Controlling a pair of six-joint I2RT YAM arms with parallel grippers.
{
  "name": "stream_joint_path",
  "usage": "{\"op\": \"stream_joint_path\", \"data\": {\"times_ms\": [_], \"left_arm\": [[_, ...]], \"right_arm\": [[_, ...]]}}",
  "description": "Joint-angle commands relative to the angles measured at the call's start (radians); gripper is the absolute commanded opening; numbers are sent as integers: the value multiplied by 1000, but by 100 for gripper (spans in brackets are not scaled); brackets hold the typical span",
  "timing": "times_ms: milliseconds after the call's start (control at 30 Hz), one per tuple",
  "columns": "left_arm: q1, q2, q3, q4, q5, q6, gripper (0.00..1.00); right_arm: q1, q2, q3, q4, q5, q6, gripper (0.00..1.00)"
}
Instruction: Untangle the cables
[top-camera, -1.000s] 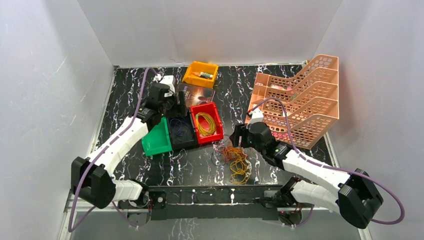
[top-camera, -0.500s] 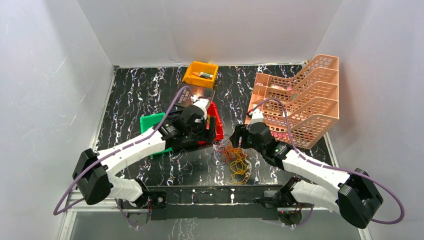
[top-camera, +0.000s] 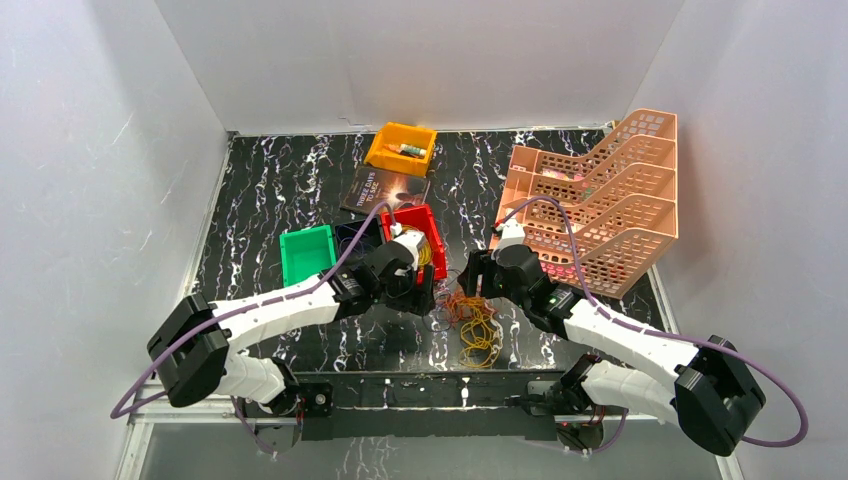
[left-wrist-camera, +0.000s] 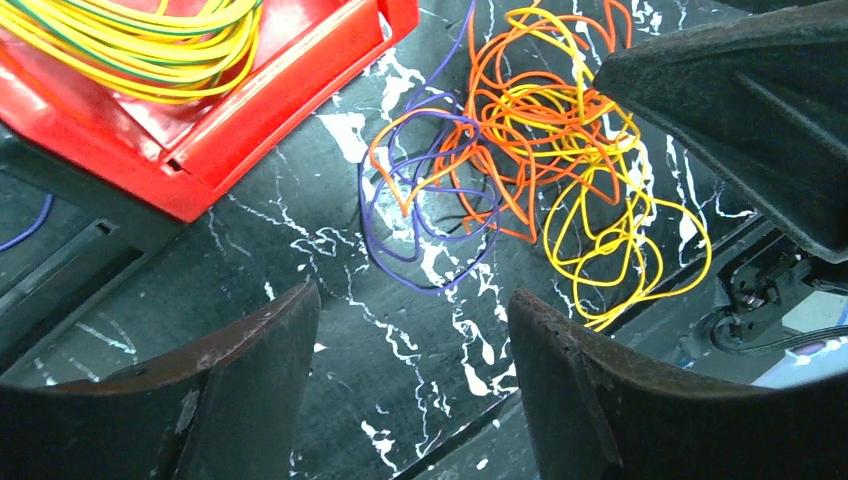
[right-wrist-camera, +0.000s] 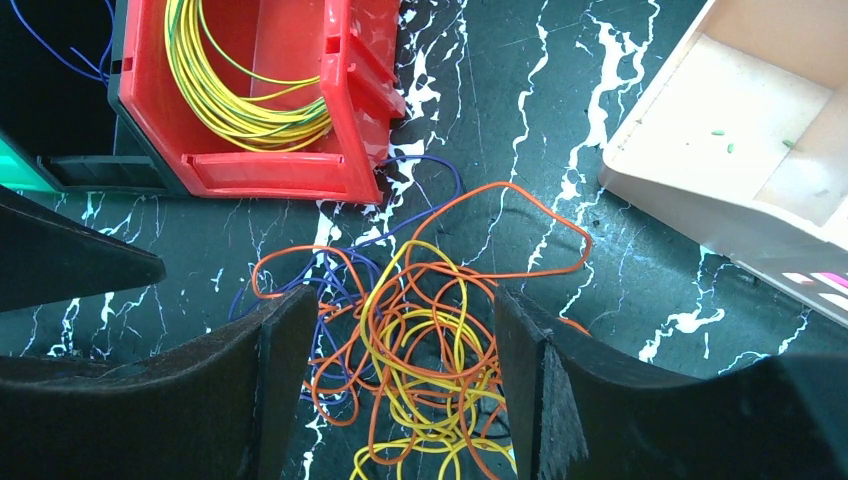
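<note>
Left wrist: left gripper (left-wrist-camera: 410, 310) spread over the cables (left-wrist-camera: 530, 125); right gripper (right-wrist-camera: 400, 305) likewise — seemingly not touching.

White arms (top-camera: 270, 305), black joints (top-camera: 192, 352); lilac cables (top-camera: 541, 199)

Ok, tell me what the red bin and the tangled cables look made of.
Red bin: likely moulded plastic, glossy; smooth walls with soft highlights. Cables: probably wire in smooth plastic sleeving, slightly shiny; thin, holding springy loops. The core isn't visible.
</note>
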Motion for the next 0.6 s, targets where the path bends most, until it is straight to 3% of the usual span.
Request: {"op": "stream_joint_path", "data": {"times_ms": [0, 567], "left_arm": [[-10, -23, -32, 113, 32, -17, 66], [-31, 85, -86, 188, 52, 3, 50]], "right_arm": [[4, -12, 14, 38, 1, -9, 73], [4, 24, 22, 48, -6, -12, 73]]}}
